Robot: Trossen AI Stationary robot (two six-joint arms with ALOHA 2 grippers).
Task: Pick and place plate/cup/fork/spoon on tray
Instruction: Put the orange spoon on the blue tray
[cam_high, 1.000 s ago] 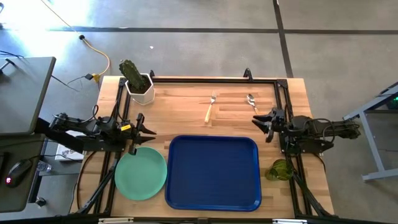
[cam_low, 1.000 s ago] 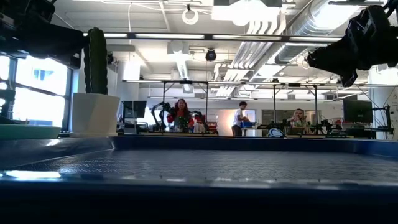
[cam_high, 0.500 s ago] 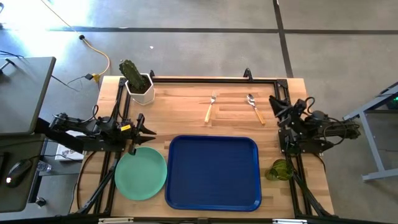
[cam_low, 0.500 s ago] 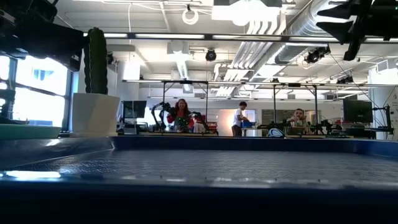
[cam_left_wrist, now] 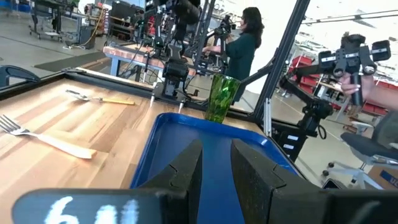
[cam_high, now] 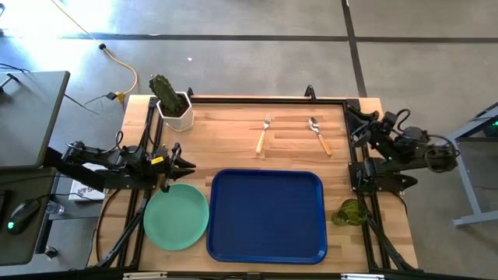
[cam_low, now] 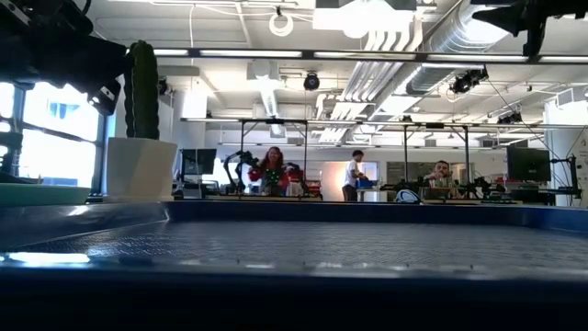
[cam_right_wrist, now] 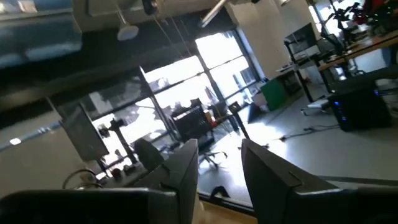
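The mint-green plate [cam_high: 176, 217] lies flat at the table's near left. The blue tray [cam_high: 267, 215] lies beside it at near centre and also shows in the left wrist view [cam_left_wrist: 205, 146]. The fork [cam_high: 263, 134] and the spoon [cam_high: 318, 134] lie on the wood beyond the tray. The green cup [cam_high: 352, 211] stands upright [cam_left_wrist: 221, 98] by the tray's right side. My left gripper [cam_high: 189, 164] hovers just beyond the plate, slightly open and empty. My right gripper [cam_high: 354, 126] is raised at the table's right edge, right of the spoon, tipped upward, open and empty.
A white pot with a cactus [cam_high: 173, 105] stands at the far left corner. Black frame rails run along the table's left, right and far edges. Bare wood lies between the cutlery and the tray. People sit at benches in the room beyond [cam_low: 268, 170].
My right gripper has risen and swung back from near the spoon toward the table's right and far edge. It has tipped upward until its view looks into the room.
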